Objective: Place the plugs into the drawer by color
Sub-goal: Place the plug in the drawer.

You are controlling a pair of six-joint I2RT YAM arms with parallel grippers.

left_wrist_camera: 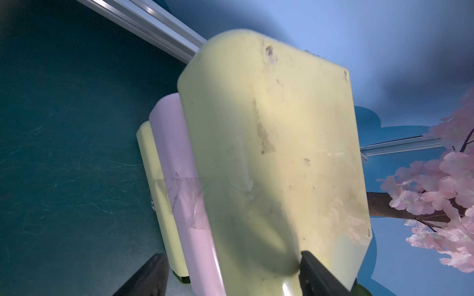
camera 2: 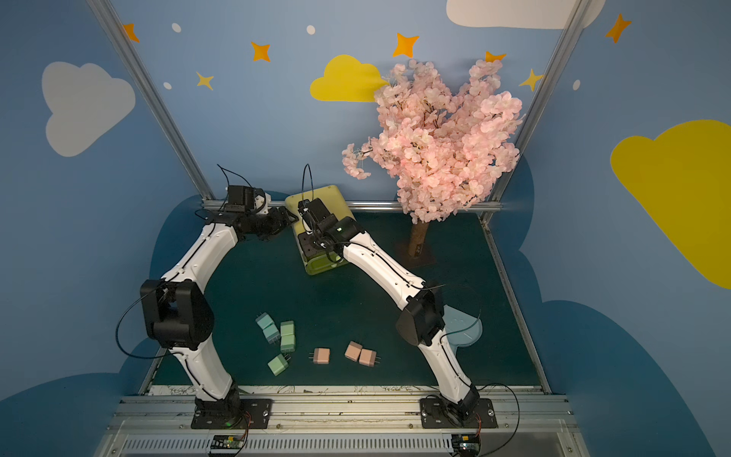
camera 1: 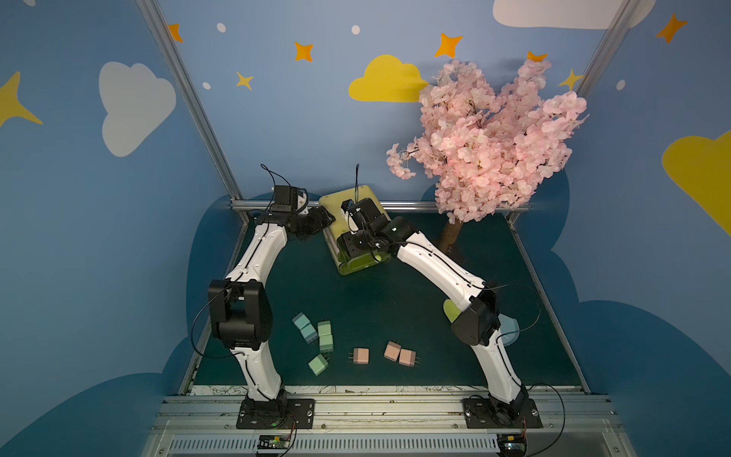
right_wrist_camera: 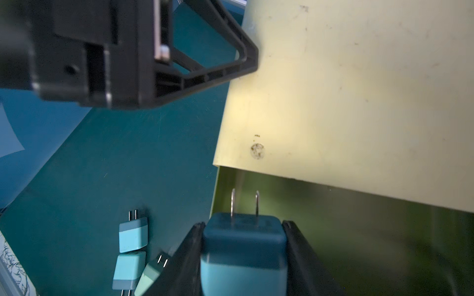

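The yellow-green drawer (camera 1: 330,205) stands at the back of the mat with its top tray (right_wrist_camera: 359,243) pulled out. My right gripper (right_wrist_camera: 243,224) hangs over that tray, shut on a blue plug (right_wrist_camera: 243,246) with its prongs pointing away. My left gripper (left_wrist_camera: 230,256) spans the chest's left edge: one finger (left_wrist_camera: 320,276) lies on the top face, the other (left_wrist_camera: 143,276) beside the side wall. On the mat lie two blue plugs (camera 1: 305,327), three green plugs (camera 1: 325,336) and three pink plugs (camera 1: 360,355).
A pink blossom tree (camera 1: 486,138) stands at the back right, its trunk (camera 1: 451,233) close to the right forearm. Flat pale green (camera 1: 451,308) and pale blue (camera 1: 510,328) shapes lie under the right elbow. An aluminium rail (camera 1: 415,205) runs behind the chest.
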